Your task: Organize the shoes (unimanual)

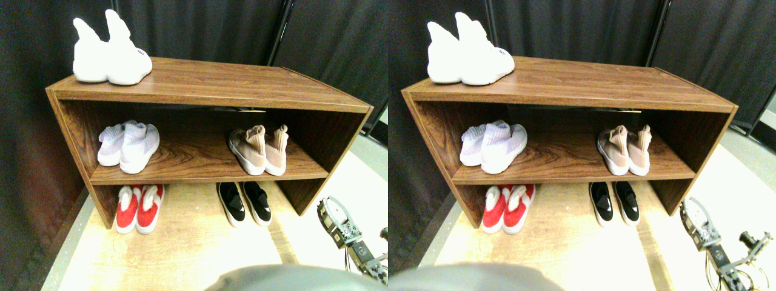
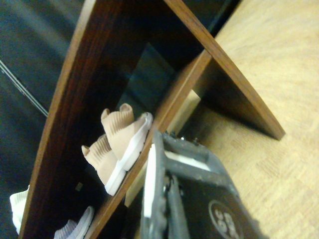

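Note:
The beige-tan shoes point(image 1: 260, 150) with white soles stand side by side on the right of the middle shelf, and the wrist view shows them point(image 2: 119, 144) too. The black shoes point(image 1: 244, 203) with white soles sit as a pair on the floor under the shelf's right part. My right gripper point(image 1: 333, 211) hovers low over the floor, right of the black pair and just outside the shelf's right wall, touching no shoe. Nothing is in it.
A brown wooden shelf unit point(image 1: 206, 85) stands against dark curtains. An all-white high-cuff pair point(image 1: 109, 54) is on its top left, a pale pair point(image 1: 128, 145) on the middle shelf's left, and a red-and-white pair point(image 1: 139, 209) on the floor below.

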`<move>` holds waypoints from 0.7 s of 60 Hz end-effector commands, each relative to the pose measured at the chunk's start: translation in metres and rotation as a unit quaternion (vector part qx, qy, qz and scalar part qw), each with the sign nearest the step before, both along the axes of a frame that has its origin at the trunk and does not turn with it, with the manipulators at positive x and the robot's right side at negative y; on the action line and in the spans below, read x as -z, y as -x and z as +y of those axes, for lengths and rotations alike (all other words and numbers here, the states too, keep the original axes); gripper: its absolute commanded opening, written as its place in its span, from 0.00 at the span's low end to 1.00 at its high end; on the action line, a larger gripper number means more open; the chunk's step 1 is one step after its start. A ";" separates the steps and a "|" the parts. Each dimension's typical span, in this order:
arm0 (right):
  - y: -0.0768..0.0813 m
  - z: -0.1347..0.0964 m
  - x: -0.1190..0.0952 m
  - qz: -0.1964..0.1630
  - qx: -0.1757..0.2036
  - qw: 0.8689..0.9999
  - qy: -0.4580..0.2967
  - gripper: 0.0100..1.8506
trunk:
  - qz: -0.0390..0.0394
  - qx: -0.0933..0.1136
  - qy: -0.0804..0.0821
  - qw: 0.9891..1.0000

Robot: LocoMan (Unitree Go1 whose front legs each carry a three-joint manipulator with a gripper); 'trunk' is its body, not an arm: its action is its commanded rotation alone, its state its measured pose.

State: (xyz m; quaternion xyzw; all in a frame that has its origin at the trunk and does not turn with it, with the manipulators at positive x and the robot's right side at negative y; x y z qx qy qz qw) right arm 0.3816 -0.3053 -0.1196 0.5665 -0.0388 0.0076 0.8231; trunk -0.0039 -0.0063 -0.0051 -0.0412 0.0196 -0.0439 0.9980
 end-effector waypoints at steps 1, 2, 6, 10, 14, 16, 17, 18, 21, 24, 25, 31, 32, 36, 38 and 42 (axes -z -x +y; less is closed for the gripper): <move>-0.006 0.003 0.002 -0.004 -0.003 0.999 -0.031 0.03 | 0.018 -0.005 0.013 1.000; -0.007 0.003 0.005 -0.001 0.001 0.999 -0.037 0.03 | 0.018 -0.005 0.013 1.000; -0.009 0.002 0.011 0.007 0.012 0.999 -0.033 0.03 | 0.020 -0.006 0.013 1.000; -0.012 0.001 0.022 0.017 0.032 0.999 -0.029 0.03 | 0.023 -0.007 0.014 1.000; -0.015 0.002 0.028 0.033 0.049 0.998 -0.036 0.03 | 0.025 -0.007 0.014 1.000; -0.018 0.001 0.033 0.036 0.051 0.997 -0.045 0.03 | 0.026 -0.008 0.015 1.000; -0.019 0.001 0.034 0.037 0.050 0.997 -0.043 0.03 | 0.026 -0.008 0.015 1.000; -0.019 0.001 0.034 0.037 0.050 0.997 -0.043 0.03 | 0.027 -0.009 0.016 0.999; -0.024 0.000 0.040 0.043 0.047 0.997 -0.048 0.03 | 0.027 -0.010 0.017 0.999; -0.028 0.001 0.045 0.054 0.061 0.994 -0.073 0.03 | 0.028 -0.011 0.018 0.999; -0.029 0.002 0.047 0.056 0.061 0.994 -0.067 0.03 | 0.028 -0.011 0.018 0.999; -0.036 0.001 0.055 0.064 0.052 0.995 -0.061 0.03 | 0.029 -0.013 0.019 0.999; -0.038 0.001 0.058 0.067 0.059 0.994 -0.069 0.03 | 0.029 -0.013 0.019 0.999; -0.041 0.002 0.061 0.072 0.071 0.991 -0.086 0.03 | 0.029 -0.013 0.019 0.999; -0.043 0.002 0.062 0.076 0.079 0.991 -0.082 0.03 | 0.030 -0.014 0.020 0.999; -0.048 0.001 0.066 0.082 0.083 0.990 -0.079 0.03 | 0.030 -0.014 0.020 0.999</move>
